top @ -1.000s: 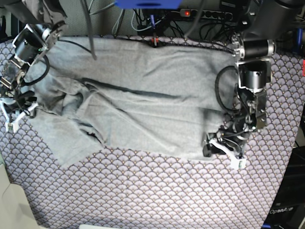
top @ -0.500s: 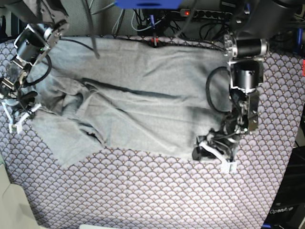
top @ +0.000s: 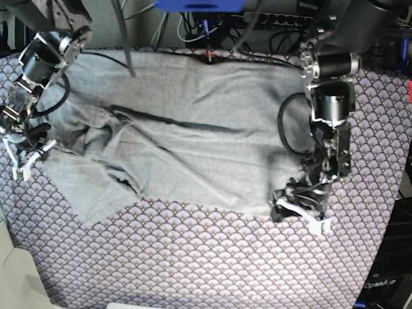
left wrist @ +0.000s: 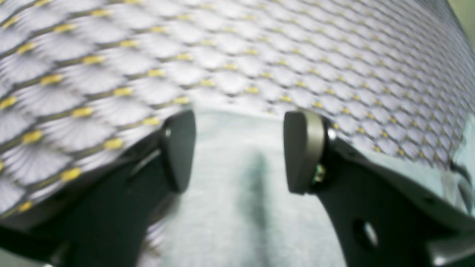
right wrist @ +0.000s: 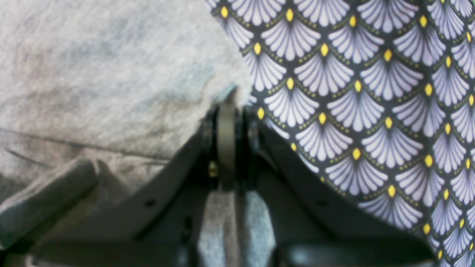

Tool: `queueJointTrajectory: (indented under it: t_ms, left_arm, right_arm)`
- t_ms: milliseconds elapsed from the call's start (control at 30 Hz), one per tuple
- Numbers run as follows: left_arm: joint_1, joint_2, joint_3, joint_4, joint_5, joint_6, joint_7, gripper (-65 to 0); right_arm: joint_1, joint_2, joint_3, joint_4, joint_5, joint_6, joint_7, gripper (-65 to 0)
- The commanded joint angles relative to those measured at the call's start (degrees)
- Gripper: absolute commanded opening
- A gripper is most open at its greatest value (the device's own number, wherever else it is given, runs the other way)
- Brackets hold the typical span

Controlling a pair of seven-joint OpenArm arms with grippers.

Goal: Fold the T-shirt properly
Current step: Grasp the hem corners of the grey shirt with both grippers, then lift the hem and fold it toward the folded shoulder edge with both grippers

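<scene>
- Since a second ago, right gripper (right wrist: 226, 122) has been closed; its jaws, spread before, are now pressed together on the T-shirt (top: 193, 148) edge at the left side of the scallop-patterned cloth (top: 212, 257).
- Left gripper (top: 301, 207) has been shifted a little toward the cloth's middle; jaws are kept spread, nothing pinched.
- T-shirt is seen lying crumpled across the far half of the cloth, from left edge to near right edge, with a loose flap hanging toward the near left.
- In the right wrist view, grey fabric (right wrist: 111, 74) is nipped between the closed fingertips, patterned cloth (right wrist: 371, 111) beside it.
- In the left wrist view, the open gripper (left wrist: 239, 148) is held over the shirt's hem (left wrist: 237, 207), patterned cloth (left wrist: 259, 48) beyond.
- Cables and a power strip (top: 283, 19) are seen past the far edge.
</scene>
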Motion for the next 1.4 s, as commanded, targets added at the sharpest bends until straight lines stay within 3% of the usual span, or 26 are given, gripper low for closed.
queueJointTrajectory:
  t_ms: [0, 267, 600, 800, 1000, 1100, 1233, 1267, 1367]
  left_arm:
    - [-1.9, -0.1, -0.3, 0.9, -0.8, -0.4, -2.4, -28.0]
    - [-2.3, -0.2, -0.3, -3.7, -0.7, -0.3, -3.9, -28.0]
    - [-4.5, -0.2, -0.1, -14.8, -0.6, -0.3, -13.0, -28.0]
    - [-8.3, 0.4, -0.2, -21.2, 6.9, -0.3, -14.6, -28.3]
    - [-8.9, 1.7, -0.3, -23.1, 9.0, -0.3, -14.4, -28.8]
    - [-8.7, 1.7, -0.2, -23.0, 9.0, -0.6, -14.3, -35.8]
    - [-8.6, 1.5, -0.2, -23.0, 9.0, -0.7, -12.8, -62.2]
    - [-8.6, 1.5, -0.2, -22.8, 9.0, -0.6, -11.8, -65.0]
    - [-8.6, 1.4, -0.2, -21.3, 9.0, -0.7, -8.8, -65.0]
  right_arm:
    - [0.7, 0.6, -0.1, 0.6, -0.4, 0.0, -0.3, -65.0]
    - [-0.2, 0.5, -1.2, 0.6, -0.4, 0.0, -0.3, -65.0]
    - [-0.4, 0.5, -1.2, 0.6, -0.4, 0.0, -0.3, -65.0]
    - [-0.4, 0.5, -1.2, 0.6, -0.4, 0.0, -0.3, -65.0]
    - [-0.4, 0.5, -1.2, 0.6, -0.4, 0.0, -0.3, -65.0]
    - [-0.3, 0.5, -1.2, 0.6, -0.4, 0.0, -0.3, -65.0]
    - [-0.4, 0.5, -1.2, 0.6, -0.4, 0.0, -0.3, -65.0]
    - [-0.4, 0.6, -1.2, 0.6, -0.4, 0.0, -0.2, -65.0]
    - [-0.3, 0.7, -1.2, 0.7, -0.4, 0.0, -0.1, -65.0]
